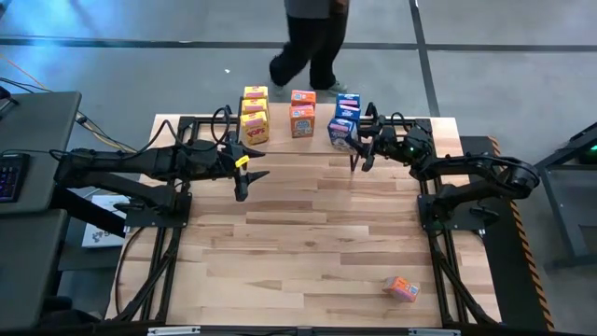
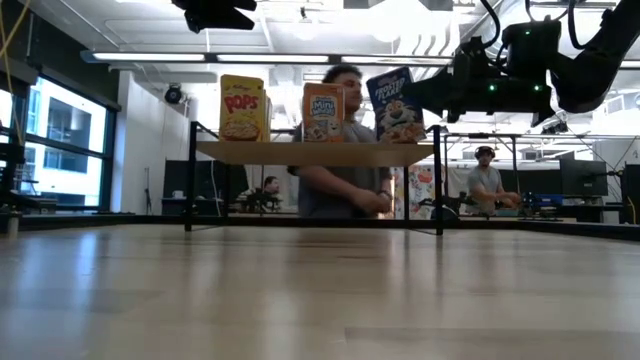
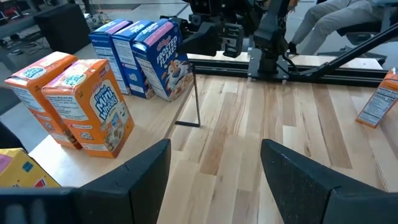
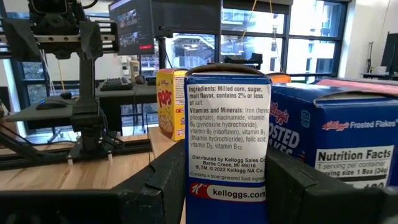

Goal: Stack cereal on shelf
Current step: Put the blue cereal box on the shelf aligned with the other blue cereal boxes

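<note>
Blue cereal box (image 4: 227, 149) clamped between right hand's (image 1: 358, 142) fingers, at shelf's (image 2: 315, 152) near edge beside other blue boxes (image 3: 121, 53) — best set down square, then released. Left hand (image 1: 250, 173) idle, fingers apart. Orange box (image 1: 402, 288) well in front on counter (image 1: 308, 243).

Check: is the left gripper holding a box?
No. In the left wrist view the left gripper is open with only bare table between its fingers.
</note>
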Robot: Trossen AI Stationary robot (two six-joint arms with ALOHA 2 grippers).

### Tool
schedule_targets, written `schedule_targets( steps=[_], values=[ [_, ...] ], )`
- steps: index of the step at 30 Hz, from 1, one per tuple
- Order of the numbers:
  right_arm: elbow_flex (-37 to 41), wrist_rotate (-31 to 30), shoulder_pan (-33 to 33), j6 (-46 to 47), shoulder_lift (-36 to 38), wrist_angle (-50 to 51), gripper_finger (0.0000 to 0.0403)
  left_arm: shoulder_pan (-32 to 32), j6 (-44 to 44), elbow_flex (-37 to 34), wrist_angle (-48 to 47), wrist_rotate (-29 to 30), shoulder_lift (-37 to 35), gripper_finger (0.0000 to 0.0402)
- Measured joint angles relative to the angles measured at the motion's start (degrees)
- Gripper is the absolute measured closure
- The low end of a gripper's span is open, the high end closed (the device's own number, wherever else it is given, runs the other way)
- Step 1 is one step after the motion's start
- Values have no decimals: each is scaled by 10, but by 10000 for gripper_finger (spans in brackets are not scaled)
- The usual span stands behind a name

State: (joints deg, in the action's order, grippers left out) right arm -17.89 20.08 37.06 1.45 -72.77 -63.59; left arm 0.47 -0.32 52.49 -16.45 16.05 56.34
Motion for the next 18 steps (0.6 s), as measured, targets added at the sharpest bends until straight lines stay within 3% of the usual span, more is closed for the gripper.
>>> schedule_targets(
  steps=[18],
  values=[
    [0, -4, 0, 0, 0, 10, 245, 0, 0, 0, 0, 0, 0, 161]
  ],
)
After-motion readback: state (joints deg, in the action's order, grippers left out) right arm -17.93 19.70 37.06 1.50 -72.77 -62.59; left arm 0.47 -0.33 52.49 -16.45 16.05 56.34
